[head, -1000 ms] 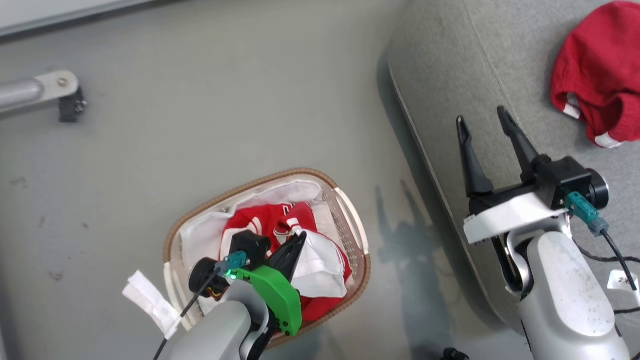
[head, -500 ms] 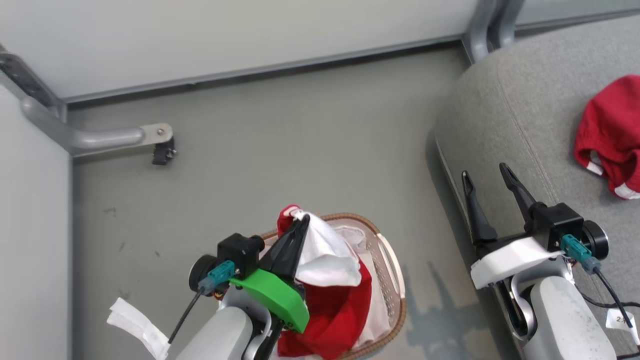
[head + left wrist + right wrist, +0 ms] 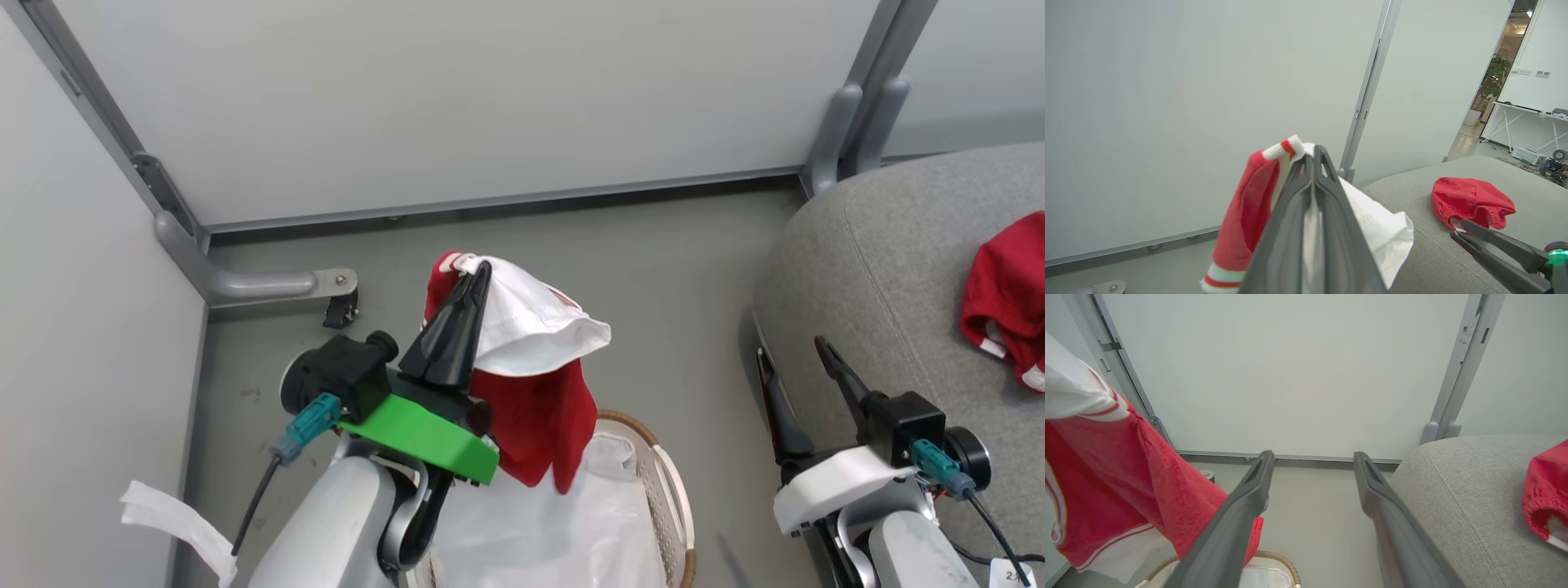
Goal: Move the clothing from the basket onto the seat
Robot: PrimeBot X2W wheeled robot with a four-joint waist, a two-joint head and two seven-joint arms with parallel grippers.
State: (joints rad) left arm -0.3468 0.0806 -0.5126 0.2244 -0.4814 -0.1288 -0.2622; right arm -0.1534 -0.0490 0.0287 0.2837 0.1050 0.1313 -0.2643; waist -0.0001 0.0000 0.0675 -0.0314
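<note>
My left gripper (image 3: 478,273) is shut on a red jersey with white trim (image 3: 539,408), which hangs from the fingers above the basket (image 3: 673,490). In the basket only the white liner (image 3: 555,523) shows. The left wrist view has the shut fingers (image 3: 1312,153) pinching red and white cloth (image 3: 1245,220). My right gripper (image 3: 792,353) stands open and holds nothing beside the grey seat's (image 3: 882,269) edge. Another red garment (image 3: 1008,310) lies on the seat. The right wrist view shows the open gripper (image 3: 1313,456), the hanging jersey (image 3: 1106,477), the basket rim (image 3: 1278,559) and the seat (image 3: 1453,498).
White partition walls stand close behind and to the left. A grey metal foot with a caster (image 3: 269,284) sticks out over the floor at the left, and a grey post (image 3: 857,114) rises by the seat's back corner. Grey floor lies between basket and seat.
The head camera has tilted up, bringing the walls into view. My left gripper has lifted the red jersey up out of the basket. The right gripper has stayed open.
</note>
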